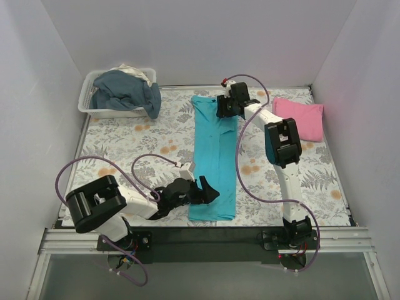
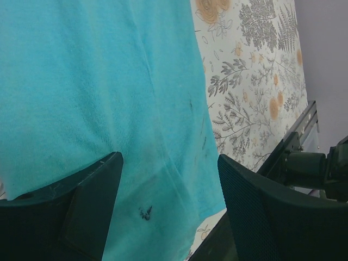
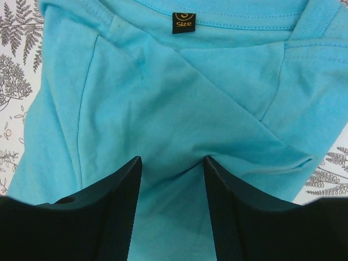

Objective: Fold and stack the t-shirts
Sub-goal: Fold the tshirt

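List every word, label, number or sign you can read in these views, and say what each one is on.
"Size": gold lettering on the black neck tag of the turquoise t-shirt, right wrist view.
Gold emblem above that word on the same tag: too small to read.
Dark mark on the shirt near its edge, left wrist view: a smudge, not legible as text.
Top view: no readable text.
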{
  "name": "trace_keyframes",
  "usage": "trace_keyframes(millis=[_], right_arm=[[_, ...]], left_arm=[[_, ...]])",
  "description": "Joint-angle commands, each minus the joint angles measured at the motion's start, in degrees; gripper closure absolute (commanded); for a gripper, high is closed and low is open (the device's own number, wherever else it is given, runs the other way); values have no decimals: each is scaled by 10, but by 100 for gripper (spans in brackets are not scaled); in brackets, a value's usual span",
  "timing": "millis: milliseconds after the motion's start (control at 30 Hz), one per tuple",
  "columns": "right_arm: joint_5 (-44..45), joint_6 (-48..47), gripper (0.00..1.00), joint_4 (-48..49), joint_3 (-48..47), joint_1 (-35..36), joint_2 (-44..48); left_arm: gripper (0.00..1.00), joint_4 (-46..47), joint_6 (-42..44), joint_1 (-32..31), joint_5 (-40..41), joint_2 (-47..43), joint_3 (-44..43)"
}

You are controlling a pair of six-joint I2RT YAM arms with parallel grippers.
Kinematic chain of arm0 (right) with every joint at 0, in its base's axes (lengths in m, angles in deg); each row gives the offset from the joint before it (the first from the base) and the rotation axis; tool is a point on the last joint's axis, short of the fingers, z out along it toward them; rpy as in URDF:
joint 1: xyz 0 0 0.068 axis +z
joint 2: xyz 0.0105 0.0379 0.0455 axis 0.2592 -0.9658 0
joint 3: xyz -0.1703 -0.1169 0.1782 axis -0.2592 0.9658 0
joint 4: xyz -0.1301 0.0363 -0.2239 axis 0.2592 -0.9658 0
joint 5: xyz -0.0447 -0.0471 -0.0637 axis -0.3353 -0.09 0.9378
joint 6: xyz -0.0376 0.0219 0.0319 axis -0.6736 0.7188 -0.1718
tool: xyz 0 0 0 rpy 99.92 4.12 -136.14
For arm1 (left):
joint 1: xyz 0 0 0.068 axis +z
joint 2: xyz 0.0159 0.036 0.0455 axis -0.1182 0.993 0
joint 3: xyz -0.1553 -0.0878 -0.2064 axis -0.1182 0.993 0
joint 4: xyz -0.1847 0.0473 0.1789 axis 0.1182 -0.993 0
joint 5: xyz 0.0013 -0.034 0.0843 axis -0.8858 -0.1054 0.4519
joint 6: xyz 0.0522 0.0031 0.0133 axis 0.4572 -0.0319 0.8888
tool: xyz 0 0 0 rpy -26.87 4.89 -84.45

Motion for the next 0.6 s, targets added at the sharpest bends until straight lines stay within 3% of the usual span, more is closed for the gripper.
trace_keyframes(millis=[0,333,467,567], right_arm=[[-4,-12,55,-16,-50,-3,-31],[-76,-25,53,-17,-112,-3,-33],[-85,-31,51,-16,-113,-3,24],[-86,-37,51,-16,-62,-3,100]], left_arm=[[34,-16,3,-8,-46,32,-22],[30,-111,72,-8,57,-12,-79],[27,-136,111,-3,73,-40,-109],[26,-154,132,5,76,-79,-120]])
